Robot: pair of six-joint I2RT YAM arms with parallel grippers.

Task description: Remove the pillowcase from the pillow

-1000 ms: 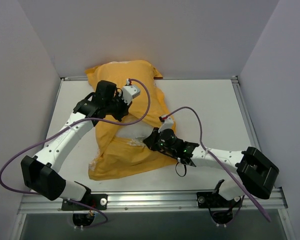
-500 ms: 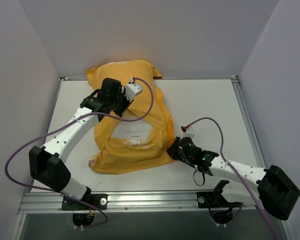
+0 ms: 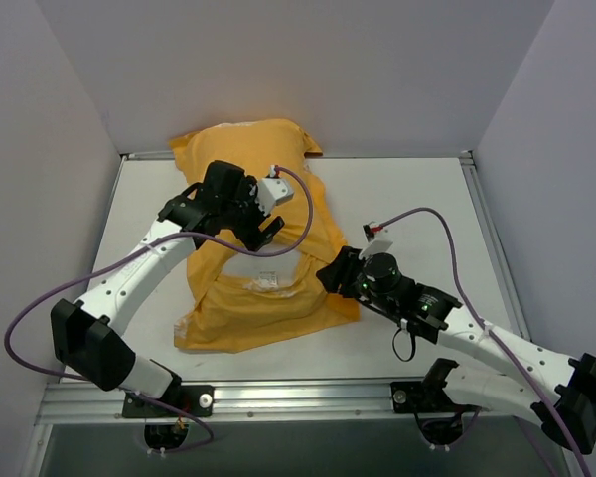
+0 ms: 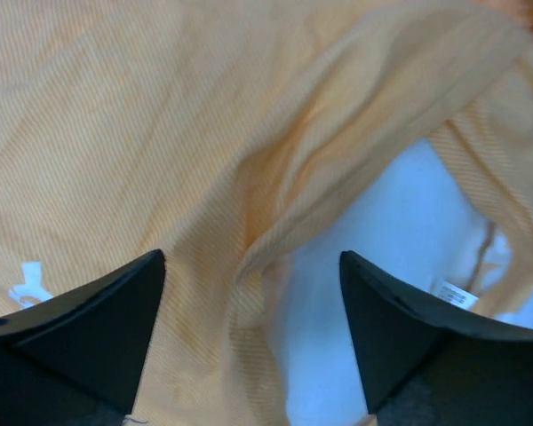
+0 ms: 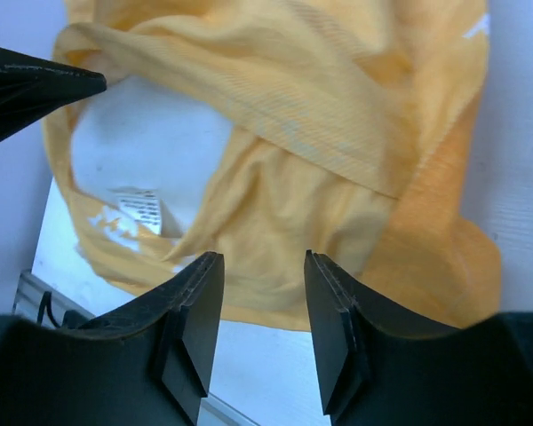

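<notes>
Gaping orange pillowcase (image 3: 248, 320) — pillow (image 3: 265, 266) seemingly inside

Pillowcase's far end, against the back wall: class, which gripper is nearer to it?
Left. The left gripper hovers over the middle of the pillowcase; the right gripper sits at its right edge, toward the near end.

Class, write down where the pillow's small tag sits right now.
In the top view, the tag lies left of centre on the white pillow, exposed in the opening of the orange pillowcase.
</notes>
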